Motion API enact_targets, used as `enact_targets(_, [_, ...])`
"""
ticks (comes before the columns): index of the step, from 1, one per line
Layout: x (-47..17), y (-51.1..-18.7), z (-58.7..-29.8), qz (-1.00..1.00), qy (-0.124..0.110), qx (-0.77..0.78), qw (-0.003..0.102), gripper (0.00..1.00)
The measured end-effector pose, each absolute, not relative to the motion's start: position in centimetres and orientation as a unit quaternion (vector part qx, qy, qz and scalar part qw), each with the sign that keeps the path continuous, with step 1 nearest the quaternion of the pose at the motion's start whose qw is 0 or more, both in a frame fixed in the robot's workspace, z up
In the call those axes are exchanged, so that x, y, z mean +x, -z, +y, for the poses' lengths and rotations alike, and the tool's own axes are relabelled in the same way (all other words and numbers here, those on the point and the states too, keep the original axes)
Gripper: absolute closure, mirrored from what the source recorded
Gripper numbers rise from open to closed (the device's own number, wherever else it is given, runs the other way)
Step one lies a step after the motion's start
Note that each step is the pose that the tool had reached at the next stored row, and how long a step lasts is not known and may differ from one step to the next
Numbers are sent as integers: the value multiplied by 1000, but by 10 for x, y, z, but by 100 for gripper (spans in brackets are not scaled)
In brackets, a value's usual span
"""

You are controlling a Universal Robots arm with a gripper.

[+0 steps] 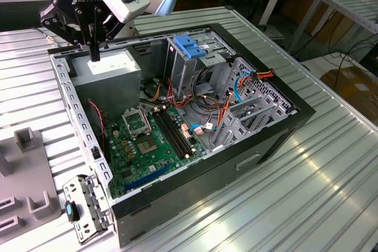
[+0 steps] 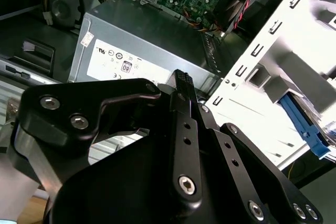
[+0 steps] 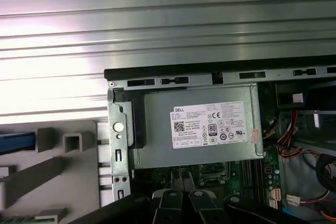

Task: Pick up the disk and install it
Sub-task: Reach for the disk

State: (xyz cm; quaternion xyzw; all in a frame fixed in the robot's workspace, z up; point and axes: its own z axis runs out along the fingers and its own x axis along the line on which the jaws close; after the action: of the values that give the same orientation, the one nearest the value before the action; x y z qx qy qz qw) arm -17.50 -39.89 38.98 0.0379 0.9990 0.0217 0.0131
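**Pincer over power supply, disk outside case**

Ribbed metal desk (image 1: pixel 331 163) carries open computer case (image 1: pixel 236 169). Grey power supply (image 1: pixel 109 69) fills one corner. Pincer (image 1: pixel 94 56) hangs just above it, clenched, empty. In the first wrist view, disk (image 3: pixel 16 142), blue rail showing, lies in grey holder (image 3: pixel 79 182) beside the case.

In the upper left of the frame the hand (image 1: pixel 94 55) hangs with its dark fingers drawn together into one narrow stem, the tip just over the grey power supply (image 1: pixel 112 69) in the far corner of an open black computer case (image 1: pixel 195 176). The case lies on a ribbed metal tabletop (image 1: pixel 331 163). Inside it a green motherboard (image 1: pixel 144 143) fills the lower left, and a grey metal cage (image 1: pixel 180 69) with a light-blue latch (image 1: pixel 190 45) stands at the upper centre beside orange, red and blue cables (image 1: pixel 227 95).
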Motion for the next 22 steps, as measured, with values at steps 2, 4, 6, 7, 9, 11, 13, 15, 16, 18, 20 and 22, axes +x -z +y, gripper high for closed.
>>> enact_targets(2, [-176, -390, -399, 999, -22, 38, 13, 89])
enact_targets(4, [-177, -390, -399, 999, -22, 38, 13, 89])
enact_targets(6, [-178, -390, -399, 999, -22, 38, 13, 89])
enact_targets(7, [-178, -390, -399, 999, -22, 38, 13, 89])
enact_targets(9, [-180, -389, -399, 999, -22, 38, 13, 89])
enact_targets(11, [-180, -389, -399, 999, -22, 38, 13, 89])
enact_targets(13, [-181, -389, -399, 999, -22, 38, 13, 89])
enact_targets(15, [-182, -389, -399, 999, -22, 38, 13, 89])
enact_targets(16, [-183, -389, -399, 999, -22, 38, 13, 89])
enact_targets(18, [-184, -389, -399, 999, -22, 38, 13, 89])
enact_targets(20, [-185, -389, -399, 999, -22, 38, 13, 89])
enact_targets(22, [-186, -389, -399, 999, -22, 38, 13, 89])
